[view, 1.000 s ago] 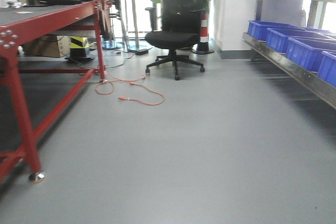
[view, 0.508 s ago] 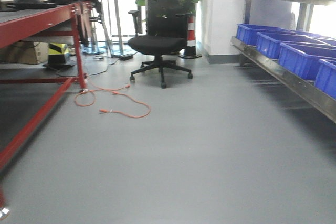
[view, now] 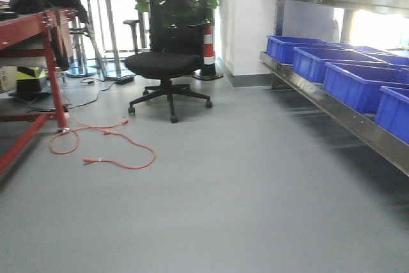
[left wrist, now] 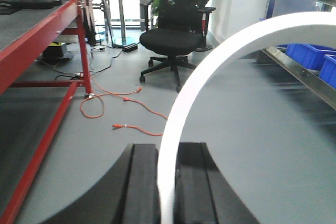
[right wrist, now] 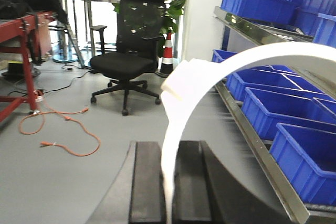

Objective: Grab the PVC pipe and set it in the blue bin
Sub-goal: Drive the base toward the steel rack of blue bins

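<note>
As the view swings right, chair further left, blue bins nearer.

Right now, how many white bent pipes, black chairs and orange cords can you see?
White curved PVC pipe: 2
Black office swivel chair: 1
Orange looped cord: 1
Total: 4

Grey floor: an orange cable lies looped ahead and to the left of the left gripper. A black office chair stands farther ahead, with a striped traffic cone behind it. A steel shelf, ahead-right of the right gripper, carries a row of blue bins.
</note>
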Robot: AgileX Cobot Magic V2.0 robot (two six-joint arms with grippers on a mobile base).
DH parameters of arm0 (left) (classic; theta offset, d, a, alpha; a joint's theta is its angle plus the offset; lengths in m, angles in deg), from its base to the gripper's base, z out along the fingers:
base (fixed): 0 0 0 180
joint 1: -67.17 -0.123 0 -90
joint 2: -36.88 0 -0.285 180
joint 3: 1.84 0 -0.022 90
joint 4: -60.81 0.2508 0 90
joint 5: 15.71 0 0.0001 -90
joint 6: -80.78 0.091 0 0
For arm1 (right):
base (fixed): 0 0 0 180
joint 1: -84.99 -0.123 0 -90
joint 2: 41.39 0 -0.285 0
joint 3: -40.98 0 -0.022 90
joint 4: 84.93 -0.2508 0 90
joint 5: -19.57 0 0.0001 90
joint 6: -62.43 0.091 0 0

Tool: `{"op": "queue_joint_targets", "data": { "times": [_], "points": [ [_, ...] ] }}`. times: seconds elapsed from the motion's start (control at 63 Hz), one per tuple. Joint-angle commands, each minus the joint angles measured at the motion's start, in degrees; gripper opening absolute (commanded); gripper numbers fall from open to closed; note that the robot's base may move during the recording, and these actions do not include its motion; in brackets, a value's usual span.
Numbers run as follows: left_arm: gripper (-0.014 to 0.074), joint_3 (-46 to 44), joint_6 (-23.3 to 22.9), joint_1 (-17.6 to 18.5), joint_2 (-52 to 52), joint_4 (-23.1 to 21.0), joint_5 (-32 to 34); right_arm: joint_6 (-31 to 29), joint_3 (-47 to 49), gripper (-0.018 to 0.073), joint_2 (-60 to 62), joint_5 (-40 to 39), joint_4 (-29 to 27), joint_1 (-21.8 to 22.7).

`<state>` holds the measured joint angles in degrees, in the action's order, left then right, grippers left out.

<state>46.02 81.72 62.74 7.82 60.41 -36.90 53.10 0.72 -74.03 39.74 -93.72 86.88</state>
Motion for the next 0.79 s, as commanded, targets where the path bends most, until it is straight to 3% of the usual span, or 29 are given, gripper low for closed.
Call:
{"op": "queue_joint_targets", "data": {
  "times": [0.0, 0.778],
  "points": [
    [-0.0111, 0.0, -0.2, 0.0, 0.2, -0.3, 1.2, -0.1, 0.0, -0.0169, 0.1, -1.6, 0.1, 0.1],
    [-0.0111, 0.0, -0.2, 0.0, 0.2, -0.3, 1.2, -0.1, 0.0, -0.0169, 0.1, -1.7, 0.1, 0.1]
  ]
}}
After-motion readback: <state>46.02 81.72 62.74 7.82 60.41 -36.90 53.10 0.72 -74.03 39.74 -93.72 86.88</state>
